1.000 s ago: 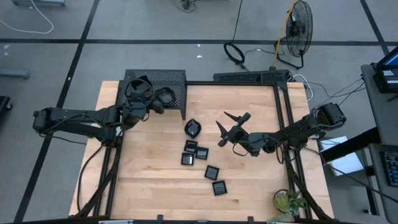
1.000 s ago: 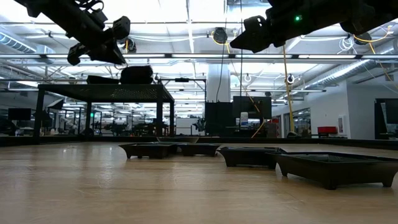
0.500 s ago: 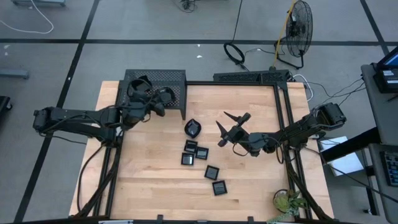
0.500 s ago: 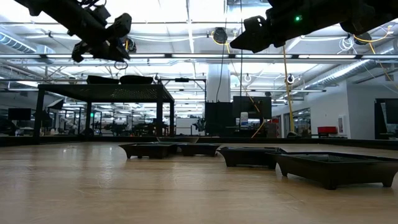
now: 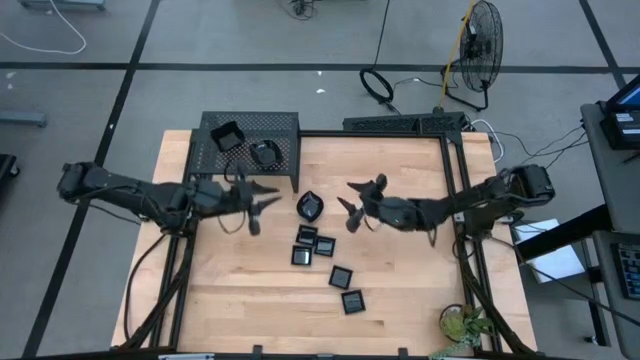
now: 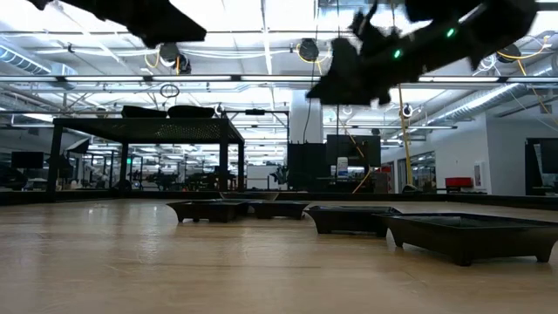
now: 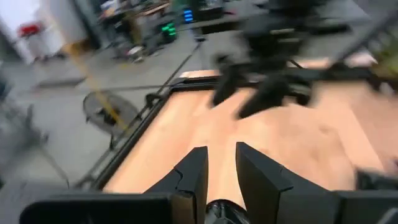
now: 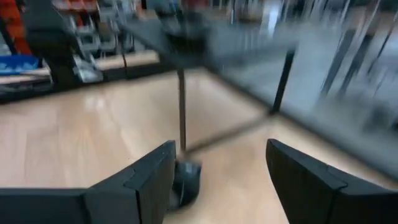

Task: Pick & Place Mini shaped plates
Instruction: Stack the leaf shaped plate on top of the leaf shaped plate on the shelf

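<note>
Several small glossy black plates lie flat on the wooden table: a leaf-like one (image 5: 310, 206) and square ones (image 5: 307, 234), (image 5: 341, 275), (image 5: 353, 301); the low view shows them as shallow trays (image 6: 349, 218). Two more, a square plate (image 5: 226, 135) and a round plate (image 5: 264, 153), sit on top of the black mesh rack (image 5: 285, 125). My left gripper (image 5: 260, 208) (image 7: 219, 155) hovers open over the table just near of the rack. My right gripper (image 5: 347, 198) (image 8: 217, 165) hovers partly open just right of the leaf-like plate (image 8: 185, 183).
The rack stands on thin legs (image 8: 181, 112) at the table's far left corner (image 6: 144, 131). A black frame (image 5: 455, 200) runs along the table's far and right edges. A plant (image 5: 465, 325) sits at the near right corner. Bare wood lies left of the plates.
My left gripper has swung off the top of the rack, toward the table's near and right side, and now hangs over the wood; a square plate shows on the rack where it was. My right gripper has sunk lower and turned, still just right of the leaf-like plate.
</note>
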Controlling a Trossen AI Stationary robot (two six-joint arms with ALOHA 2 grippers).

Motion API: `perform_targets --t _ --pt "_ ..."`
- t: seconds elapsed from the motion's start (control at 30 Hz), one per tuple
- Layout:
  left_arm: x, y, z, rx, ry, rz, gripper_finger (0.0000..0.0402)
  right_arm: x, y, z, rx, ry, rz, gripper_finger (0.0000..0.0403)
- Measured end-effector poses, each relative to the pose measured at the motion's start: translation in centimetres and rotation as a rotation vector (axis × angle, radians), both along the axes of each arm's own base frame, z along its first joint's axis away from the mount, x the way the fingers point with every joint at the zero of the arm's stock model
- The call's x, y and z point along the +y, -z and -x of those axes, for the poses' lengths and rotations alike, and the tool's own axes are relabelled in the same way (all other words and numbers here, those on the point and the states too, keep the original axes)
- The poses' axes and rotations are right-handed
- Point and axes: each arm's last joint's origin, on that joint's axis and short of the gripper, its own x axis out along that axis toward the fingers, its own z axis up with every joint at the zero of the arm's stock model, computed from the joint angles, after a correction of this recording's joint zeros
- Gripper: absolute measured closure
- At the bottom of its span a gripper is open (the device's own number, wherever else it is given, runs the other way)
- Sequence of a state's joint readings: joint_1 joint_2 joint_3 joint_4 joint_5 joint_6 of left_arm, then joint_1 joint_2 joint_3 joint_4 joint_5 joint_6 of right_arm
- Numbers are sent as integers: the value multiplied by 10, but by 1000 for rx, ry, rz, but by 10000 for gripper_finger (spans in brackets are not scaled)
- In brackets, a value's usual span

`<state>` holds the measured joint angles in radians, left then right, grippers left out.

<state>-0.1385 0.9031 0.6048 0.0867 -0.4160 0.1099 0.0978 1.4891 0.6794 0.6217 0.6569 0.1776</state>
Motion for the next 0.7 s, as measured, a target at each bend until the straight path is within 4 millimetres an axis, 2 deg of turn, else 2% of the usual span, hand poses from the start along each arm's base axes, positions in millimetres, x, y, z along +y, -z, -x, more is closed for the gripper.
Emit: perform_targets --t 0.1,0.17,0.3,0.47,0.57,0.7 --pt "-13 3 -3 28 63 -89 313 -20 9 -5 68 -5 -164 165" --pt "-18 3 -6 9 46 -97 313 -27 13 -11 110 -39 -207 164" --pt "-21 6 -14 14 13 -106 313 -29 13 -37 159 -138 -229 152" --pt "-22 6 -20 29 12 -114 313 -31 30 -72 309 -134 -303 133" --pt "-22 6 -19 28 11 -112 313 -38 44 -83 397 -80 -351 128" --pt "-23 6 -19 25 16 -105 313 -46 57 -89 396 -66 -393 132"
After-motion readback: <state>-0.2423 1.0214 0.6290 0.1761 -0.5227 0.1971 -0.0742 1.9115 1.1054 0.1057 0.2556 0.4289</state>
